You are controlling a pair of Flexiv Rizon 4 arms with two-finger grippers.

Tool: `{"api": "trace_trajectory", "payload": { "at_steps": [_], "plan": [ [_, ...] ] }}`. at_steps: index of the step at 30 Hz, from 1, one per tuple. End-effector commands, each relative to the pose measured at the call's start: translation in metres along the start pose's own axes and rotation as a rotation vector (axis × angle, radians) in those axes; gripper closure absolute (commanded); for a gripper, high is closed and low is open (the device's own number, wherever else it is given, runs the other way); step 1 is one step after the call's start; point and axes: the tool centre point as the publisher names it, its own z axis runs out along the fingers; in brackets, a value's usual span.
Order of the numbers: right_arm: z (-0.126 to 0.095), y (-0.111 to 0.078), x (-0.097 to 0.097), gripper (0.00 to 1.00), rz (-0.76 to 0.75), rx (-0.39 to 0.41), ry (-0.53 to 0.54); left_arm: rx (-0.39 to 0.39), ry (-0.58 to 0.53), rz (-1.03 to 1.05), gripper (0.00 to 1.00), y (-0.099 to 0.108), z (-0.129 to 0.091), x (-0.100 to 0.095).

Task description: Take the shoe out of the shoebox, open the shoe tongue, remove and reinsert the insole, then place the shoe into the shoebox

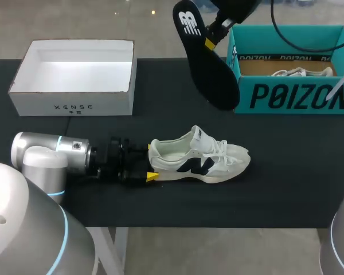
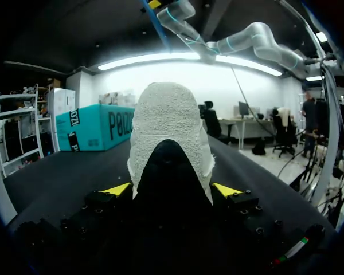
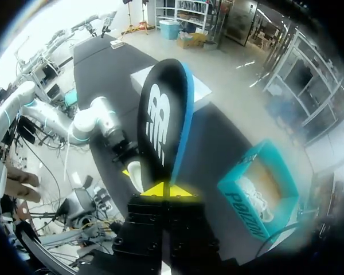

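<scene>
At our two o'clock the teal box [image 1: 286, 94] runs past the picture's edge, its wall hiding most of a second shoe [image 1: 298, 73]. Our right arm [image 1: 235, 8] is cut off at twelve.

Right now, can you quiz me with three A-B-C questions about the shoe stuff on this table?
1. Where is the shoe that the left gripper holds?
A) inside a box
B) lying on the black table
C) up in the air

2. How many boxes stand on the table?
A) one
B) three
C) two

3. What is the right gripper doing?
A) shut on the insole
B) open and empty
C) shut on a shoelace

Answers:
1 B: the shoe lies on its sole on the table, with the left gripper's fingers at each side of its heel.
2 C: there is a white box and a teal shoebox.
3 A: the yellow tips pinch the black insole from both sides and hold it above the table.
</scene>
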Motion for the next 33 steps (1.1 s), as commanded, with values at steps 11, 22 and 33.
{"api": "trace_trajectory", "payload": {
  "at_steps": [11, 22, 33],
  "plan": [
    [-0.009, -0.011, 0.008, 1.0, 0.004, -0.02, 0.025, -0.001, 0.0, -0.001, 1.0, 0.001, 0.002, 0.0],
    [-0.06, -0.046, 0.058, 1.0, -0.011, -0.077, 0.057, -0.001, 0.0, -0.001, 1.0, 0.001, 0.002, 0.0],
    [-0.104, -0.063, 0.108, 1.0, -0.067, -0.141, 0.112, -0.001, 0.0, -0.001, 1.0, 0.001, 0.002, 0.0]
  ]
}}
